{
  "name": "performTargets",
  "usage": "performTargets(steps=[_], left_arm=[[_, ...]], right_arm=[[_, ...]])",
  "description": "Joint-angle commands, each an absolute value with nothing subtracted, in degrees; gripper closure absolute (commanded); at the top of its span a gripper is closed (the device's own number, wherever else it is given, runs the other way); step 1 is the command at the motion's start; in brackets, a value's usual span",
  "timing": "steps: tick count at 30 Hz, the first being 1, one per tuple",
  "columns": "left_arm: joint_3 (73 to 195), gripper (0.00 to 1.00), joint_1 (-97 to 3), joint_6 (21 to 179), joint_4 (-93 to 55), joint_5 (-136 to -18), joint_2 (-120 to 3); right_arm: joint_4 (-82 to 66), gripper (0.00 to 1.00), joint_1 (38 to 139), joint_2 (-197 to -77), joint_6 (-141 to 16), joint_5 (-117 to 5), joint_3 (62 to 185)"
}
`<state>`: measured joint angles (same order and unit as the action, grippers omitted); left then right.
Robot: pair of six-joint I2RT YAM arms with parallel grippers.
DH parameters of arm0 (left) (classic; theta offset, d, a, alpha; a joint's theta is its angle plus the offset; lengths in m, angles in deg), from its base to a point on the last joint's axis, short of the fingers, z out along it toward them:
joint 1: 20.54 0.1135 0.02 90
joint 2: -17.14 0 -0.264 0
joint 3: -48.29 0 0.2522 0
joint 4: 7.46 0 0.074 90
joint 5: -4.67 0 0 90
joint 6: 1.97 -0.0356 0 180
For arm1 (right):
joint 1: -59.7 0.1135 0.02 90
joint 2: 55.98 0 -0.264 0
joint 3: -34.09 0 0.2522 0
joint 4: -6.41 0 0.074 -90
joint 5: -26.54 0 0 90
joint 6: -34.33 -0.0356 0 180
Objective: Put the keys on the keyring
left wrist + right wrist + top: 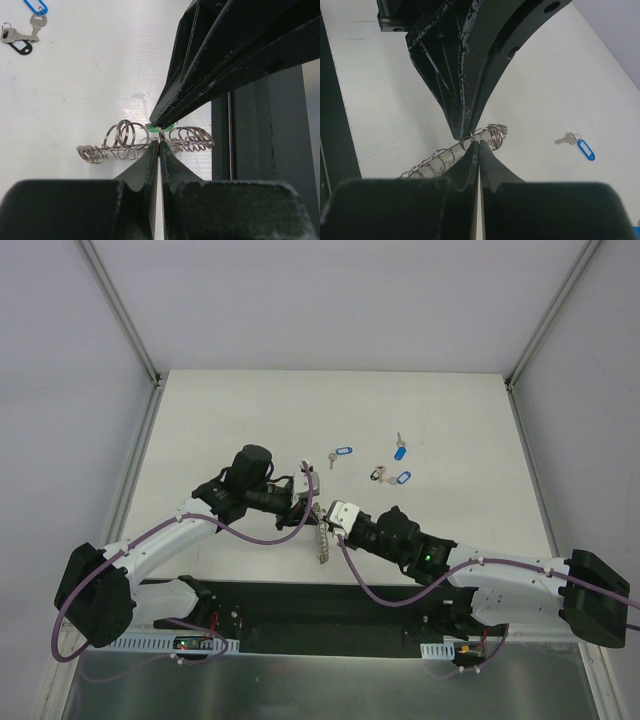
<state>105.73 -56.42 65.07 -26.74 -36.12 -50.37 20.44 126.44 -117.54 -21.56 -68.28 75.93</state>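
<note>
On the white table, you see the keyring held edge-on near centre, long axis 12 to 6 o'clock. The left gripper pinches it. The right gripper pinches it too. Blue-tagged keys lie at 2 o'clock.

A white table fills the enclosure, evenly lit, with only soft shadows. Pale grey walls rise on three sides (plain, matte panels), joined by slanting aluminium posts. A black plate lines the near edge.
</note>
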Motion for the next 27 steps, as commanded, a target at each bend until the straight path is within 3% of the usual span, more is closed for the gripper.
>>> performTargets(steps=[1,14,27], left_arm=[[106.4,1.00,-56.0,66.1,-24.2,-35.0,-49.8],[107.0,1.00,-54.9,68.8,-23.9,-35.8,-49.3],[106.5,1.00,-54.8,68.0,-23.9,-35.9,-48.2]], right_arm=[[21.4,0.99,127.4,-116.3,-20.8,-66.3,78.3],[11.9,0.99,127.4,-114.4,-18.0,-60.9,80.8],[18.0,0.99,126.2,-114.1,-21.8,-73.0,78.4]])
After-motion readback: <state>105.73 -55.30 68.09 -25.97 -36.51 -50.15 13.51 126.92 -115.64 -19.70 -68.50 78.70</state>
